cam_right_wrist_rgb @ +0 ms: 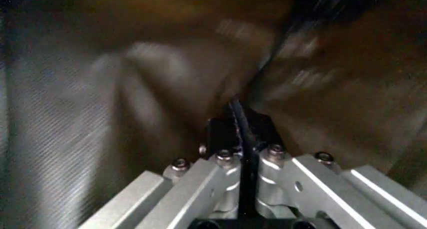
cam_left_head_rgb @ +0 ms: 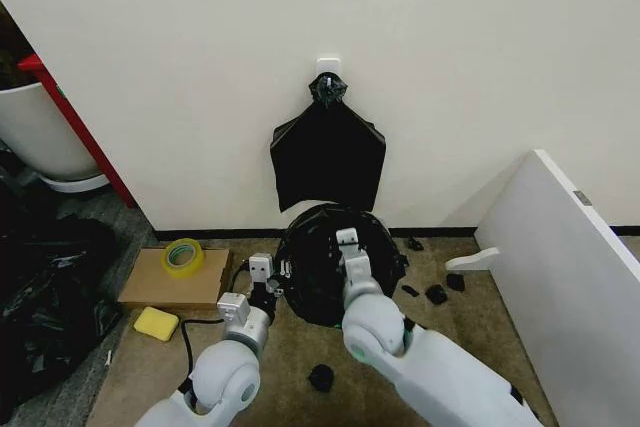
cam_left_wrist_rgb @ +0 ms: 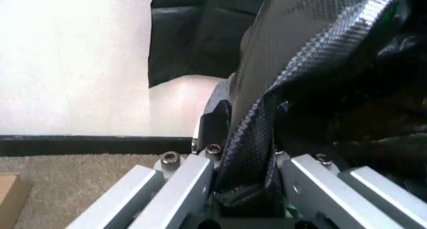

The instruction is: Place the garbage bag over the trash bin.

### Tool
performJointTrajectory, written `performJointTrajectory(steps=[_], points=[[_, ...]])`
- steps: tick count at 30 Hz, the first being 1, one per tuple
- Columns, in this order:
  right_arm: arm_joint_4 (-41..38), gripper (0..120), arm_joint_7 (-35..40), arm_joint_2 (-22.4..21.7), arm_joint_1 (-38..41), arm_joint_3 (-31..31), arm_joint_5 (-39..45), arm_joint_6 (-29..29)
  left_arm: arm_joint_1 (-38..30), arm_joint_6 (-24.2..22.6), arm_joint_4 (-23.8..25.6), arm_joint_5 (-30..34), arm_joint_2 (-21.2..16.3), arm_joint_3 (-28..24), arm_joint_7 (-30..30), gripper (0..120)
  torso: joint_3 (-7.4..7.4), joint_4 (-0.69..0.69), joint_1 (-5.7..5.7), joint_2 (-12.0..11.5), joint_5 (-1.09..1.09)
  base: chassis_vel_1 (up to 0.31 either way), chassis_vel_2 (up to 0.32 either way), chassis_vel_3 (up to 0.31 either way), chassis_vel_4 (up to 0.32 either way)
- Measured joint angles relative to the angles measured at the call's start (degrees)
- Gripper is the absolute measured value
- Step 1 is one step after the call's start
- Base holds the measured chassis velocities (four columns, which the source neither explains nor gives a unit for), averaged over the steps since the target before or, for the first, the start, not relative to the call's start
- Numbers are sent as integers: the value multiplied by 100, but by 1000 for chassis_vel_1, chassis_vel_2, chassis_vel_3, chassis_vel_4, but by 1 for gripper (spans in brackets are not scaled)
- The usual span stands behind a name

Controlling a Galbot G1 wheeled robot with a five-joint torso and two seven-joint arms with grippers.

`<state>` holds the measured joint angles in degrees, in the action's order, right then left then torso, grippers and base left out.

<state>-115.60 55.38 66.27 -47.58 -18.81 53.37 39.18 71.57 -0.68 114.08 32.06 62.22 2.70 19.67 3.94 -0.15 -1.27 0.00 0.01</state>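
The garbage bag is a glossy black, wrinkled mass, round in outline, on the floor at the foot of the wall. The trash bin is hidden under it. My left gripper is at the bag's left edge. In the left wrist view the left gripper is shut on a fold of the garbage bag. My right gripper reaches over the top middle of the bag. In the right wrist view the right gripper is shut on a thin edge of the garbage bag.
A flat black bag bundle hangs from a wall hook above. A yellow tape roll lies on cardboard, with a yellow sponge beside it. A white board leans at the right. Black sheeting and a white tub are at the left.
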Motion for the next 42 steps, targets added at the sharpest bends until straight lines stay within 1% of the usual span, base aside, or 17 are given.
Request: performJointTrajectory(steps=[1, 2, 3, 6, 9, 10, 13, 16, 21, 26, 28, 31, 32, 34, 36, 39, 42], points=[[-54, 0, 134, 18, 29, 20, 311, 133, 2, 2, 0, -2, 4, -1, -1, 0, 0, 0, 0, 0, 0, 0, 0, 0, 0], [-54, 0, 134, 18, 29, 20, 311, 133, 2, 2, 0, -2, 4, -1, -1, 0, 0, 0, 0, 0, 0, 0, 0, 0, 0], [-74, 0, 301, 44, 88, 17, 678, 249, 5, 3, 14, -3, 6, -3, -2, 0, 0, 1, 0, 0, 0, 0, 0, 0, 0], [196, 0, 427, 90, 256, -135, 822, 293, 35, 4, 98, -3, -24, 4, -3, 0, 0, 0, 0, 0, 0, 0, 0, 0, 0], [661, 0, 328, 126, 418, -264, 378, 294, 80, 4, 174, -2, -80, 38, -3, 0, 0, 2, 0, 0, 0, 0, 0, 0, 0], [661, 0, 328, 126, 418, -264, 378, 294, 80, 4, 174, -2, -80, 38, -3, 0, 0, 2, 0, 0, 0, 0, 0, 0, 0], [891, 0, 219, 99, 482, -337, -12, 295, 80, 4, 203, 12, -115, 44, -1, 0, 0, 1, 0, 0, 0, 0, 0, 0, 0], [1170, 0, 12, 40, 549, -466, -845, 295, 77, 3, 212, 25, -126, 49, 2, 0, 0, 1, 0, 0, 0, 0, 0, 0, 0], [1220, 0, -152, 1, 567, -497, -1238, 222, 65, 3, 209, 27, -106, 46, 7, 0, 1, 0, 0, 0, 0, 0, 0, 0, 0], [832, 0, -263, -23, 572, -489, -1123, 33, 39, 4, 172, 31, -103, 35, 8, 0, 1, 0, 0, 0, 0, 0, 0, 0, 0], [619, 0, -175, 8, 622, -484, -678, 57, 24, 4, 143, 32, -95, 20, 8, 0, 0, 0, 0, 0, -1, 0, 0, 0, 0], [588, 0, -86, 45, 644, -485, -419, 108, 18, 4, 135, 32, -89, 12, 8, 0, 0, 0, 0, 0, 0, 0, 0, 0, 0], [626, 0, -15, 97, 672, -494, -233, 157, 15, 4, 134, 32, -80, 2, 8, 0, 0, 0, 0, 0, -1, 0, 0, 0, 0], [783, 0, 30, 165, 713, -519, -150, 204, 13, 4, 134, 32, -73, -4, 6, 0, 0, 0, 0, 0, 0, 0, 0, 0, 0], [1144, 0, 130, 269, 795, -579, -70, 259, 12, 2, 135, 32, -71, -4, 6, 0, 1, 1, 0, 0, 0, 0, 0, 0, 0], [1355, 0, 163, 296, 837, -646, -93, 268, 11, 1, 136, 32, -70, 4, 6, 0, 1, 1, 0, 0, 0, 0, 0, 0, 0], [1588, 0, 112, 254, 846, -782, -400, 269, 10, 0, 137, 32, -67, 23, 6, 0, 1, 1, -1, 0, 1, 0, 0, 0, 0]])
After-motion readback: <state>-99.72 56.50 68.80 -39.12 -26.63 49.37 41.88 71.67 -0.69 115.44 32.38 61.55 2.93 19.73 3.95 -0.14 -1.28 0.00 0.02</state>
